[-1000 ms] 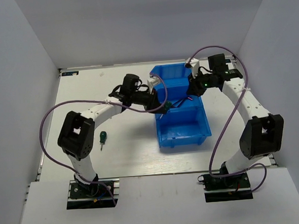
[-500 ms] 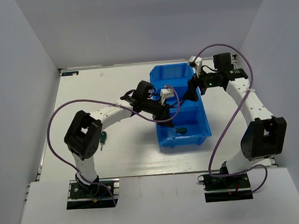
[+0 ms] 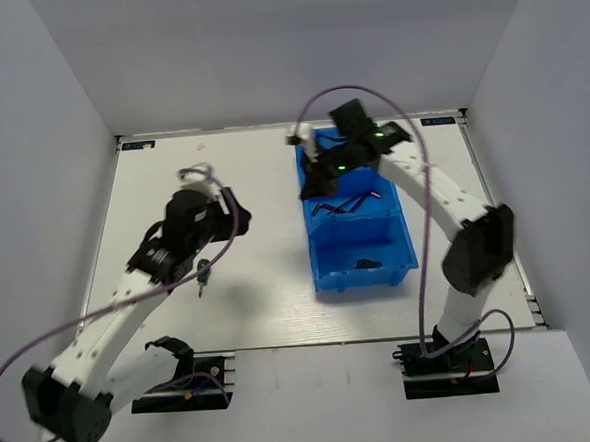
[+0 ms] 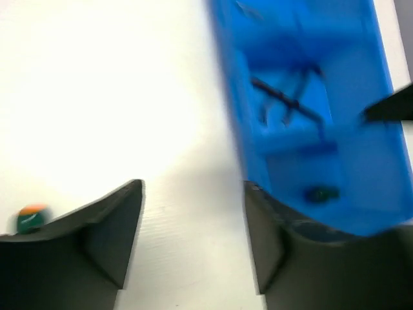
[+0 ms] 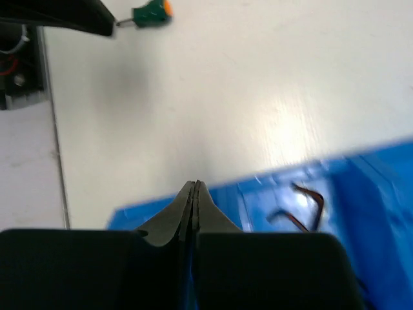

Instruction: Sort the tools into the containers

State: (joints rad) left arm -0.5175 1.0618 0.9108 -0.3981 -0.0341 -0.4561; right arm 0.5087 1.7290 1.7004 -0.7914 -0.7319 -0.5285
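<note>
The left gripper (image 3: 232, 213) hangs over the table (image 3: 262, 173), jaws spread wide with nothing between them. Seen from its own wrist, the gripper (image 4: 193, 190) has bare table in the gap. A green screwdriver (image 4: 29, 218) with an orange end lies just outside its left finger, low under the arm (image 3: 204, 277). The bin (image 3: 364, 279) sits off its right finger, apart from it.

The right gripper (image 3: 316, 183) hovers at the bin's far left corner. Its jaws are pressed flat together and hold nothing (image 5: 194, 188). Just below and right of its tip, the hex keys (image 5: 303, 208) lie in the middle compartment (image 3: 344, 204). One compartment nearer, a small dark tool (image 3: 366, 263) lies on the floor, too blurred to name. From this wrist the bin's wall (image 5: 284, 177) runs right under the tip. The screwdriver (image 5: 150, 13) lies well ahead of it on the open table.
</note>
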